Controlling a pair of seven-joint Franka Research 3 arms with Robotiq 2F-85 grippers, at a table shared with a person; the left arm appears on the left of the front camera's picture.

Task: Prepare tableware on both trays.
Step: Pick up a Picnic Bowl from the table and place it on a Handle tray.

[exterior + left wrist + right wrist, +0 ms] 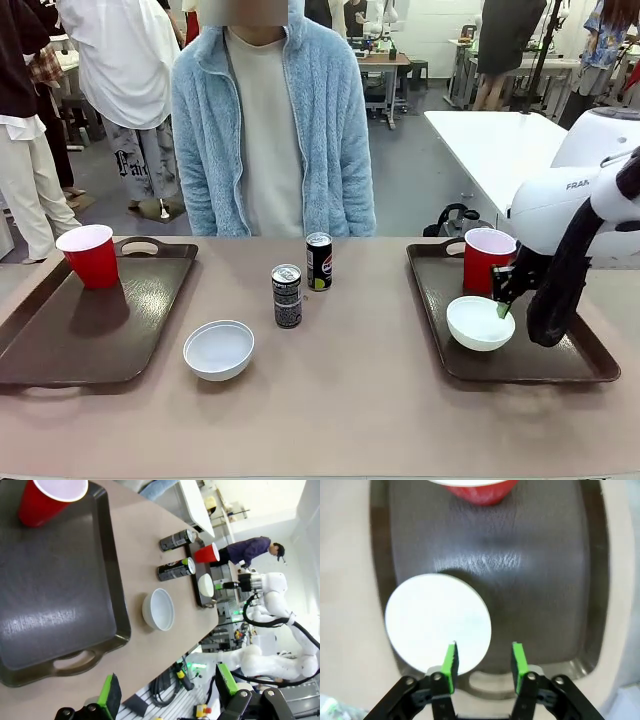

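The left tray (60,340) holds a red cup (90,255) at its far corner. On the right tray (560,365) stand a second red cup (487,258) and a white bowl (480,322). My right gripper (503,300) hangs just over that bowl's rim. In the right wrist view its green pads (451,662) stand apart above the edge of the bowl (437,625), with nothing between them. Another white bowl (218,349) and two dark cans (287,295) (319,261) sit on the bare table between the trays. My left gripper (167,685) is open, raised off the near end of the left tray (60,605).
A person in a light blue fleece jacket (275,130) stands at the far edge, behind the cans, hands out of sight. The table in front of the two trays is free. A white table (500,145) stands behind at the right.
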